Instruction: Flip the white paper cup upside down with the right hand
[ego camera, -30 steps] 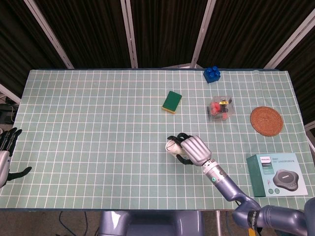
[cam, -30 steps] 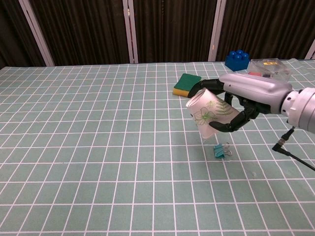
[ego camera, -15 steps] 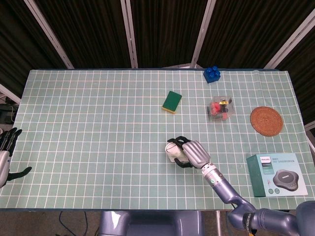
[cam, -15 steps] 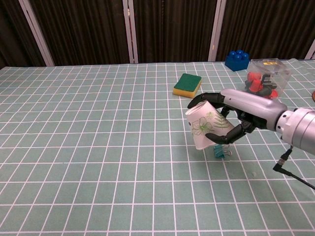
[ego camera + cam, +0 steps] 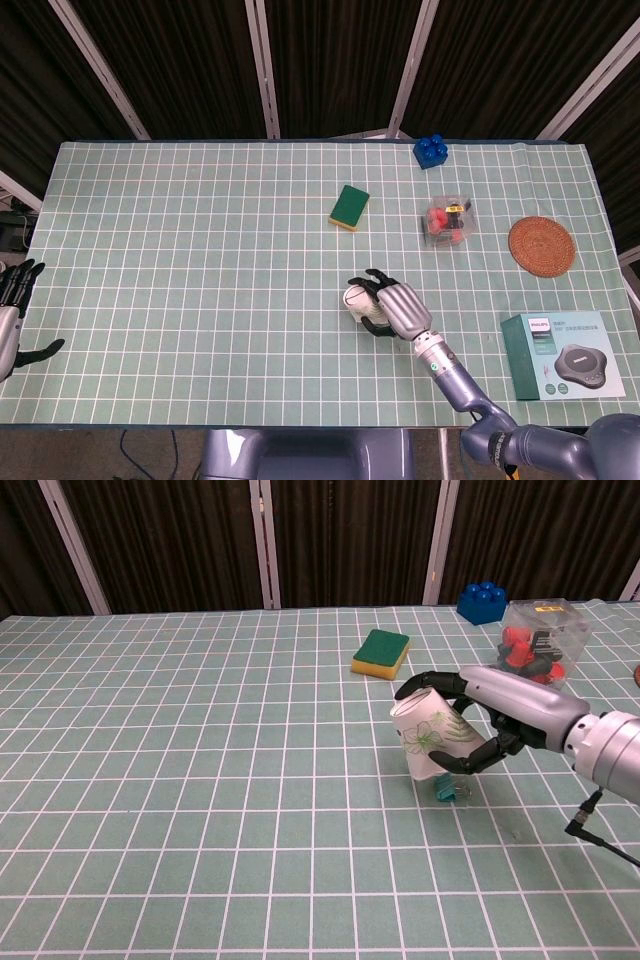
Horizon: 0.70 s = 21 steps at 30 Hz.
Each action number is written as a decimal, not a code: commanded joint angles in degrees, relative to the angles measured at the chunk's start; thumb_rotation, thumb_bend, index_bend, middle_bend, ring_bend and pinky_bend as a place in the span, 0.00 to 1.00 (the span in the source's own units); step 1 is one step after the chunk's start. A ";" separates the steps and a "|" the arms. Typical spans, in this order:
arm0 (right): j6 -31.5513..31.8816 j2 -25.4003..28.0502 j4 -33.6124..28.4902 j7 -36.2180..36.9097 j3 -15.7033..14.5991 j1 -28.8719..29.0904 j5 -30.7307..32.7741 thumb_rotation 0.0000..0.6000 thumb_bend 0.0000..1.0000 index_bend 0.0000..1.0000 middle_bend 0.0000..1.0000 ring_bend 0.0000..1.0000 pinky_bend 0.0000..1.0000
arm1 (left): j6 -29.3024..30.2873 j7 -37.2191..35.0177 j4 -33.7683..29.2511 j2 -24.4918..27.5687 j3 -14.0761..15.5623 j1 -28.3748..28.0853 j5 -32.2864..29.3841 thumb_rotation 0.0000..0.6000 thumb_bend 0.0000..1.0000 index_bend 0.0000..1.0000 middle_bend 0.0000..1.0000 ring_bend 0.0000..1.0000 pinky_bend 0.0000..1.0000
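Right hand (image 5: 500, 725) wrapped around the white paper cup (image 5: 432, 740), fingers (image 5: 470, 763) curled under its side. Cup tilted, long axis leaning, one end low over the table (image 5: 200, 780) just beside a small teal clip (image 5: 445, 791). Probably close to setting down. Left hand (image 5: 12, 305) far off at the table's edge, empty, fingers apart.
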 commanded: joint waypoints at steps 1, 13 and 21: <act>-0.33 0.14 0.19 0.77 -0.27 -0.30 -0.01 1.00 0.34 0.20 0.25 0.06 0.26 | 0.07 -0.01 -0.03 0.02 -0.02 0.04 -0.04 1.00 0.00 0.00 0.00 0.00 0.00; -2.07 3.57 -0.98 4.38 -2.82 -1.54 -2.00 1.00 0.31 0.09 0.05 0.00 0.04 | 0.18 0.04 -0.24 0.08 0.07 0.07 0.21 1.00 0.00 0.00 0.00 0.00 0.00; -0.97 5.94 -3.00 5.84 -4.48 -2.95 -3.94 1.00 0.30 0.07 0.03 0.00 0.03 | 0.23 0.17 -0.39 0.07 0.20 0.09 0.53 1.00 0.00 0.00 0.00 0.00 0.00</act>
